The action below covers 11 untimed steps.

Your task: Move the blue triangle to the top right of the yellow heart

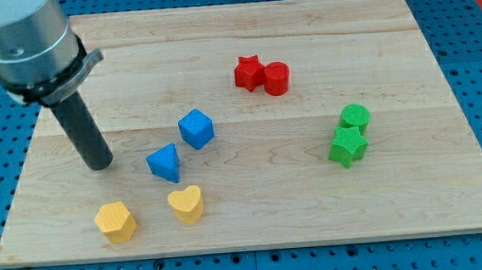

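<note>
The blue triangle (165,162) lies on the wooden board, just above and slightly left of the yellow heart (186,203). My tip (100,164) rests on the board to the left of the blue triangle, a short gap away from it. A blue cube (196,128) sits just up and right of the triangle.
A yellow hexagon-like block (115,221) lies left of the heart. A red star (248,72) and red cylinder (276,78) touch near the top centre. A green cylinder (355,117) and green star (347,147) sit at the right. The board's (432,190) edges border a blue pegboard.
</note>
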Tool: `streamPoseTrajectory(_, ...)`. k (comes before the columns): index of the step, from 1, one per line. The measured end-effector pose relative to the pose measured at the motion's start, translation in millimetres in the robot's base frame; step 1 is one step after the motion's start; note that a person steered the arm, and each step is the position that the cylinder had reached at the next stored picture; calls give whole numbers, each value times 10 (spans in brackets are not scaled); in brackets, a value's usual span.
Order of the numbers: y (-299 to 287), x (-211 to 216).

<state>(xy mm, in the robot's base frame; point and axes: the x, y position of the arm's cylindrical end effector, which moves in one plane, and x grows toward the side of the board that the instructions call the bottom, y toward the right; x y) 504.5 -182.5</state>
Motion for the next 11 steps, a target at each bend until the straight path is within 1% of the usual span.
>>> streamPoseTrajectory(1, 561, -2)
streamPoseTrajectory(2, 777, -2)
streamPoseTrajectory(3, 696, -2)
streamPoseTrajectory(4, 608, 95)
streamPoseTrajectory(5, 750, 258)
streamPoseTrajectory(6, 1132, 258)
streamPoseTrajectory(7, 1527, 183)
streamPoseTrajectory(8, 1670, -91)
streamPoseTrajectory(9, 1800, 42)
streamPoseTrajectory(10, 2200, 169)
streamPoseTrajectory(11, 2561, -128)
